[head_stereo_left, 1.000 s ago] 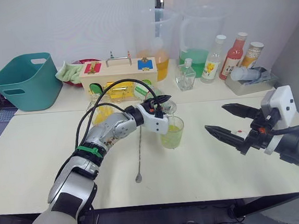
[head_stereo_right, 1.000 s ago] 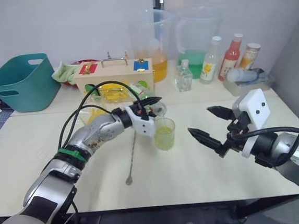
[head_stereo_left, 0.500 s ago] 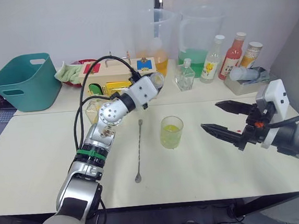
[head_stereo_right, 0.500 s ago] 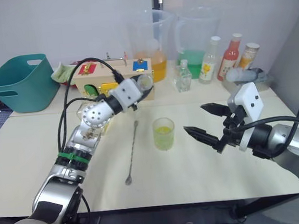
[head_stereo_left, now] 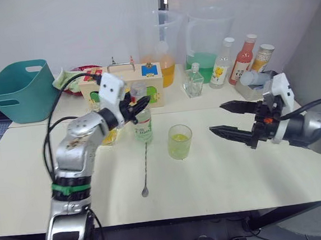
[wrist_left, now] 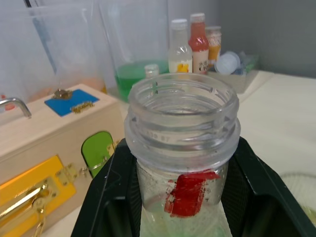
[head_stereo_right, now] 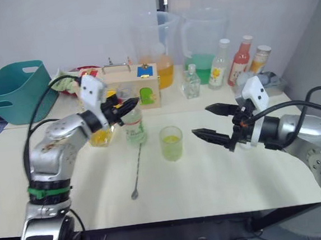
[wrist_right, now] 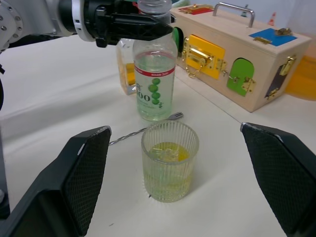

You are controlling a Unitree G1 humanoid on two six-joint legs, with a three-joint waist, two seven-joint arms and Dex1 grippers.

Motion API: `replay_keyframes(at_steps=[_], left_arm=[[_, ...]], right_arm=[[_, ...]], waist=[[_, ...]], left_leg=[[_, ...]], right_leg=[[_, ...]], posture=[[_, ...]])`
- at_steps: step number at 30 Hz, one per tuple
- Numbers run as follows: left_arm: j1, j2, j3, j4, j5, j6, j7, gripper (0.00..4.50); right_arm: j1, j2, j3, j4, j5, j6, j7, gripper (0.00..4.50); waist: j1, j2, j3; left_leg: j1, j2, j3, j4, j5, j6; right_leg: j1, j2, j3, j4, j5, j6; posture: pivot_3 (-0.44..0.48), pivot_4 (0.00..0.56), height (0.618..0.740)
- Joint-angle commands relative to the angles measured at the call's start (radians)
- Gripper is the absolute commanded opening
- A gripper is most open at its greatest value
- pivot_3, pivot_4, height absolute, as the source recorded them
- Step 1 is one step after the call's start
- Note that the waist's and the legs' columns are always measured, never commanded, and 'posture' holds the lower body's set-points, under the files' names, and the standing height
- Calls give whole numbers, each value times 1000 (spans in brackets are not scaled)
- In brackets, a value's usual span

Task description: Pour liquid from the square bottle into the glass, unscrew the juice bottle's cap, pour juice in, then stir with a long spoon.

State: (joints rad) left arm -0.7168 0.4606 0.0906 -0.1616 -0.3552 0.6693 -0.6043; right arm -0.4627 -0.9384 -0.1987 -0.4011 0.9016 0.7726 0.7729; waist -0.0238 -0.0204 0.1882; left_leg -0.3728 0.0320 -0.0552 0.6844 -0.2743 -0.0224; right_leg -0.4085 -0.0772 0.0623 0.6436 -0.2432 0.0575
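Black fingers of the left hand point(head_stereo_left: 139, 104) grip the neck of the open juice bottle point(head_stereo_left: 143, 123), upright just above the table point(head_stereo_left: 221, 176). Just right of it stands the glass point(head_stereo_left: 180, 142), holding yellowish liquid. The spoon point(head_stereo_left: 145, 166) lies below that hand, its bowl pointing toward the robot. Beyond the glass the right hand point(head_stereo_left: 226, 119) hovers wide open, empty.

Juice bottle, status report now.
Left gripper shut on juice bottle, upright just above table, cap off. Right gripper open beside glass, part full. Long spoon untouched.
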Motion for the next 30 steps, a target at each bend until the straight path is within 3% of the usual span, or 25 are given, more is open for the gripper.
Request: replay_keyframes(at_steps=[1,3,6,9,14,18,27,30], left_arm=[[43,41,76,-142,-66,66,15,1531],[50,47,81,-157,-80,84,25,1531],[211,88,241,-304,-174,196,49,1531],[260,111,293,-344,-220,233,70,1531],[367,220,452,-294,-233,198,41,1531],[365,279,542,-170,-226,152,37,1531],[190,326,489,180,-145,-28,67,1531],[105,326,415,308,-91,-120,54,1531]], right_arm=[[-40,-5,6,17,-6,-4,58,4463],[-46,-2,8,22,-12,-3,69,4463],[-83,-2,58,61,-33,-19,159,4463],[-93,2,69,74,-46,-21,194,4463],[-120,23,95,100,-68,-25,243,4463],[-121,34,92,96,-72,-18,260,4463],[-39,28,16,16,-37,11,220,4463],[-5,29,-16,-15,-25,22,191,4463]], waist=[[2,0,0],[9,0,0],[3,0,0],[1,0,0],[5,-1,0],[10,-1,0],[13,-4,0],[12,-4,0]], left_leg=[[0,0,0,0,0,0],[0,0,0,0,0,0],[-1,0,1,0,0,0],[1,0,1,0,0,0],[0,0,2,0,0,0],[0,0,2,0,0,0],[-1,0,2,0,0,0],[-2,0,2,0,0,0]], right_leg=[[0,0,0,0,0,0],[0,0,0,0,0,0],[0,0,1,-2,0,0],[-1,0,2,0,0,0],[-2,0,2,0,0,0],[-2,0,2,-1,0,0],[-2,0,2,-1,0,0],[-3,0,2,-1,0,0]], posture=[[0,150,740],[0,150,740],[0,150,740],[0,150,740],[0,150,740],[0,150,740],[0,150,740],[0,150,740]])
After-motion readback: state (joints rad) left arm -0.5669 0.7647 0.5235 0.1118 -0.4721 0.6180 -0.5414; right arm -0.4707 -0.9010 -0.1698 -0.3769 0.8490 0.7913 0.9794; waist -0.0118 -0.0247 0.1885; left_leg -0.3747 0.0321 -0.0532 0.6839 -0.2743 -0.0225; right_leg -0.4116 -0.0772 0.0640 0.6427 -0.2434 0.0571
